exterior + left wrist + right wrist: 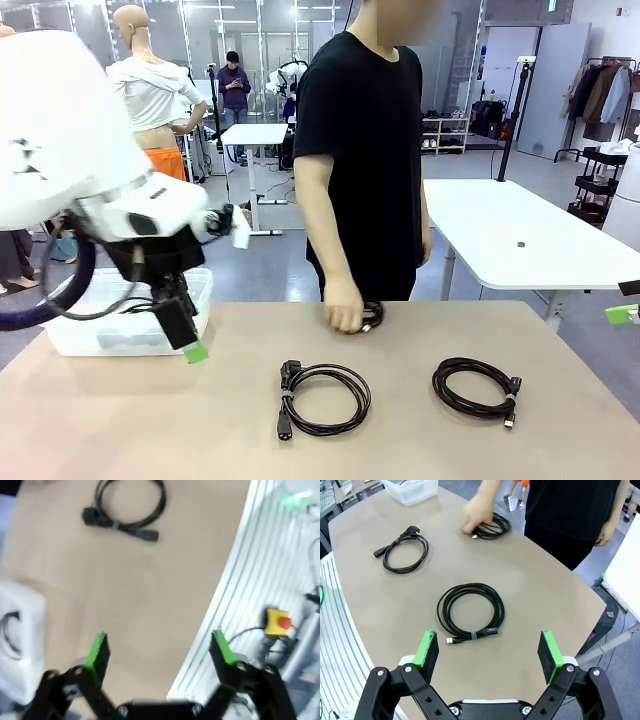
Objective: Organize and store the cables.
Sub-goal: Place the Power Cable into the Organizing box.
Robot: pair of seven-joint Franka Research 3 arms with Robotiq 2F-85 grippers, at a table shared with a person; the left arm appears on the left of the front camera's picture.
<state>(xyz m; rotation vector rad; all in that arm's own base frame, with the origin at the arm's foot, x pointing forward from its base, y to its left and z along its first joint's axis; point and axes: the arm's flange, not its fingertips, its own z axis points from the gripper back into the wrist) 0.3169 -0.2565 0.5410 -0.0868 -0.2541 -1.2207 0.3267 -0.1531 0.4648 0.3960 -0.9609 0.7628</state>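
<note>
While on far cable (374, 316), person's hand (342, 313)

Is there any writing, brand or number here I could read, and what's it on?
No text is readable.
The green sign near the ceiling: too small to read.
The cables, plastic bin and yellow button box: no legible print.
</note>
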